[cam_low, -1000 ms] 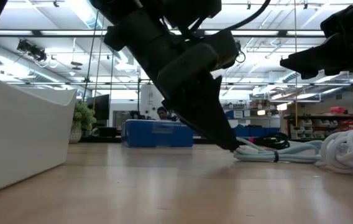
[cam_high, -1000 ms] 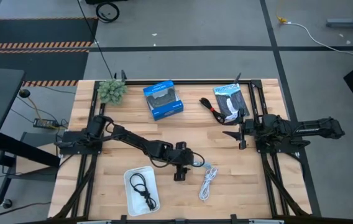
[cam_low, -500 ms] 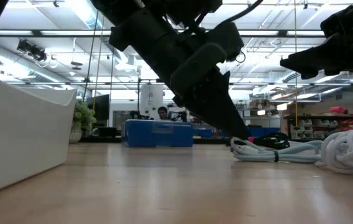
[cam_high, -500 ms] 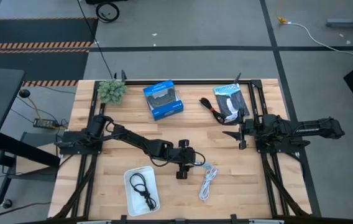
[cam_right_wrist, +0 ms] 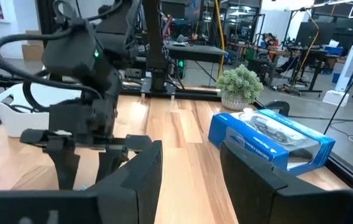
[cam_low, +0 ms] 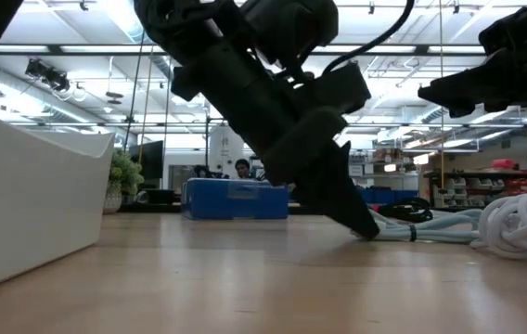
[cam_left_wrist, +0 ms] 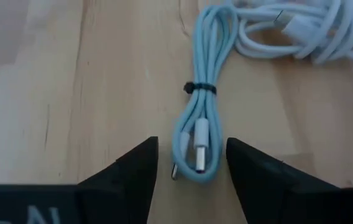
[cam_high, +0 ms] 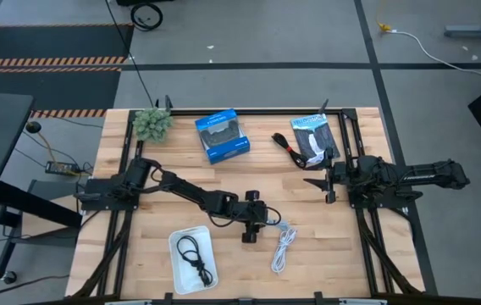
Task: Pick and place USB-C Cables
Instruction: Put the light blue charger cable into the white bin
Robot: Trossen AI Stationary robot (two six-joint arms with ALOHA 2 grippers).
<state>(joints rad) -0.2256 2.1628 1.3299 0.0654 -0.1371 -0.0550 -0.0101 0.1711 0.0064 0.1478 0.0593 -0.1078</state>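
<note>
My left gripper (cam_high: 263,224) is open near the table's middle, fingertips down at the wood. In the left wrist view its two fingers (cam_left_wrist: 140,163) stand on either side of the plug end of the short silvery-blue cable (cam_left_wrist: 198,134), with a gap on each side. That cable (cam_low: 410,232) lies flat, tied by a black band. The white cable (cam_high: 284,248) lies just nearer the front edge. The black cable (cam_high: 195,255) lies coiled in the white tray (cam_high: 175,246). The red-and-black cable (cam_high: 286,149) lies at the far right. My right gripper (cam_high: 319,182) hovers open at the right.
A blue box (cam_high: 222,135) and a small green plant (cam_high: 152,124) stand along the far edge, with a black-and-blue packet (cam_high: 312,139) beside the red-and-black cable. Bare wood lies between the tray and the left edge. A person shows far off in the room (cam_low: 242,169).
My left gripper has moved a little toward the table's right, along the silvery-blue cable, with its fingertips low at the tabletop. They now stand astride the cable's plug end. The cables have stayed where they were.
</note>
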